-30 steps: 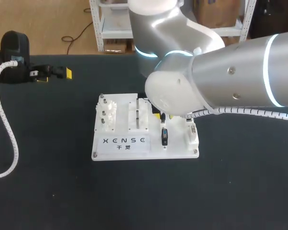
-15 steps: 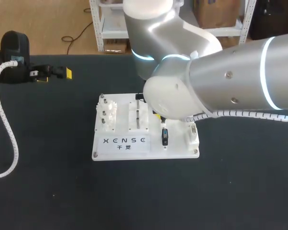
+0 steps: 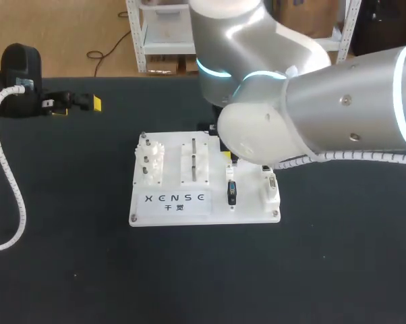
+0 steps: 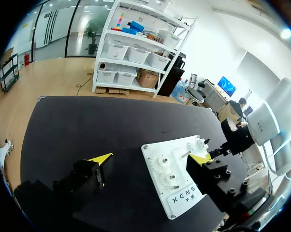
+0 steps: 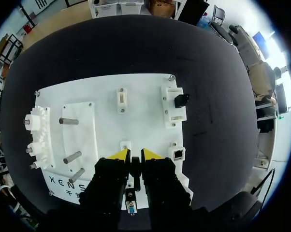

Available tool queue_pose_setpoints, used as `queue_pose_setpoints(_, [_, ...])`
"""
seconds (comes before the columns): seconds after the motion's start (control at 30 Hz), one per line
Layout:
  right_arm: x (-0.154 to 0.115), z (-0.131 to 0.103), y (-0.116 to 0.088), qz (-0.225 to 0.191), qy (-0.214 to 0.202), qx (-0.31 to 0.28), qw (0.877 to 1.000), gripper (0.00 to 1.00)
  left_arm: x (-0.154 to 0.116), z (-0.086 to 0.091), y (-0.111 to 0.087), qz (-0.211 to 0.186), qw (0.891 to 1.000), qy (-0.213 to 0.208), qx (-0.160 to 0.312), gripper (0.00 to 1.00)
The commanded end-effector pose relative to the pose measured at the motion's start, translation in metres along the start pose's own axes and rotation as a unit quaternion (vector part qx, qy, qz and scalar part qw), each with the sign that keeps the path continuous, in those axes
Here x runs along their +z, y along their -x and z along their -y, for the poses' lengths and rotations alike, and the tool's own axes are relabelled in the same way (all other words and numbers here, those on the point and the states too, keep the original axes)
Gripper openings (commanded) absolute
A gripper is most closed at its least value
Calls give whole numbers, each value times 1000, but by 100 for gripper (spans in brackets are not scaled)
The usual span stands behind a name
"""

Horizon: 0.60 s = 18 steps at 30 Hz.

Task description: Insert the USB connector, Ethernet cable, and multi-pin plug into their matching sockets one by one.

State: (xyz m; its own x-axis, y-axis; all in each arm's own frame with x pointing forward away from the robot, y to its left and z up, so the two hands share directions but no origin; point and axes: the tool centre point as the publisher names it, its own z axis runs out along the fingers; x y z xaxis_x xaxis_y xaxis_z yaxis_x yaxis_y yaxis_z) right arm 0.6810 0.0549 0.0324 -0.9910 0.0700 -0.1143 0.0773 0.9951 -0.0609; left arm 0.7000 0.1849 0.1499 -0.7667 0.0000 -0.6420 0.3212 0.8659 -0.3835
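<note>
**Position.** The right pincer (image 5: 135, 155) is held above the right half of the white board (image 3: 253, 210). In the head view it is largely hidden by the right arm (image 3: 324, 115). It is closed on an object. A slim dark piece is seen at its centre in the right wrist view, gripped between the fingers. The left pincer (image 4: 150, 158) is spread wide and empty at the far left of the worktop (image 3: 68, 270), well apart from the board.

**Task items.** 1 black multi-pin connector (image 5: 131, 208) with a blue face is located near the board's front edge, under the right pincer's body. The Ethernet socket (image 5: 177, 153) beside the pincer is seen unfilled. 1 black part (image 5: 181, 100) is seated in the white block beyond that socket, and its type cannot be confirmed.

**Assessment.** The step in hand is judged to be a placement over the board's right half.

**Recommendations.**
1. The pincer should be squared over the target before any descent is begun.
2. The connector's long side should be matched to its socket's long side.
3. The descent should be kept straight and slow.
4. If early resistance is met, pressure should be released and alignment rechecked, since it cannot be seen whether the board is fixed down.
</note>
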Motion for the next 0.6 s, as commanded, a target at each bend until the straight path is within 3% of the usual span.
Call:
queue_pose_setpoints(0.03, [-11, 18, -6, 14, 15, 4, 1000, 0, 0, 0, 0, 0, 1000, 0, 0, 100])
queue_pose_setpoints(0.4, [-5, 54, 4, 22, 0, 21, 1000, 0, 0, 0, 0, 0, 1000, 0, 0, 100])
queue_pose_setpoints(0.6, [1, 59, 7, 18, -6, 25, 1000, 0, 0, 0, 0, 0, 1000, 0, 0, 100])
